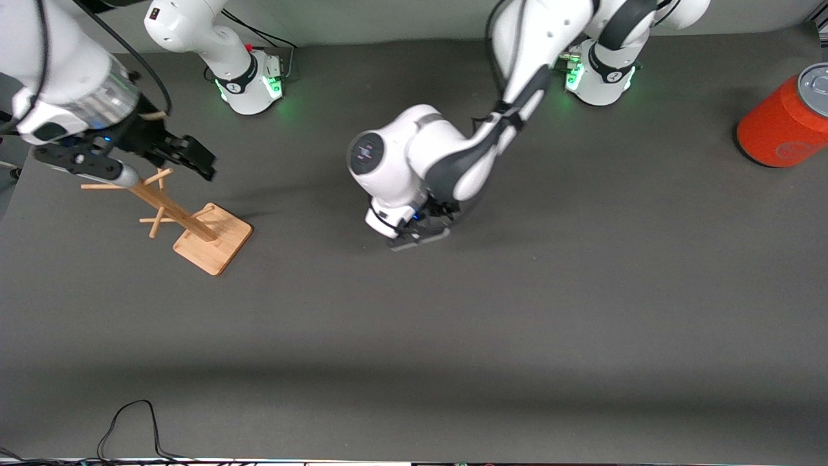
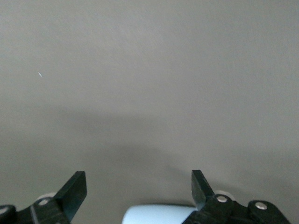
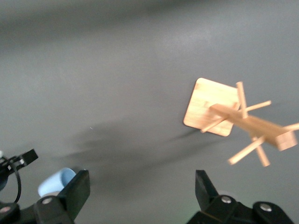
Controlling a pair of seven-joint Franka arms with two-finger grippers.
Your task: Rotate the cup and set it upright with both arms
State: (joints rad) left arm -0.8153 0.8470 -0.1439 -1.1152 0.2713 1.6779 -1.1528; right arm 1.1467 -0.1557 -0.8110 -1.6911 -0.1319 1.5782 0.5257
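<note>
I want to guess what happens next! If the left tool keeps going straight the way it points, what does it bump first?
Probably the cup: it lies on the table, below the open fingers of the left tool. Depth is unclear.

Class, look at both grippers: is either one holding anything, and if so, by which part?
Nothing is held. The left gripper is open, the small light-blue plastic cup below it on the table. The right gripper is open over the wooden peg stand.

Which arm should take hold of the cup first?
Left. Its hand is open and over the middle of the table, with the light-blue cup still below it. The right hand is open too, but up over the wooden peg stand, well away from the cup.
</note>
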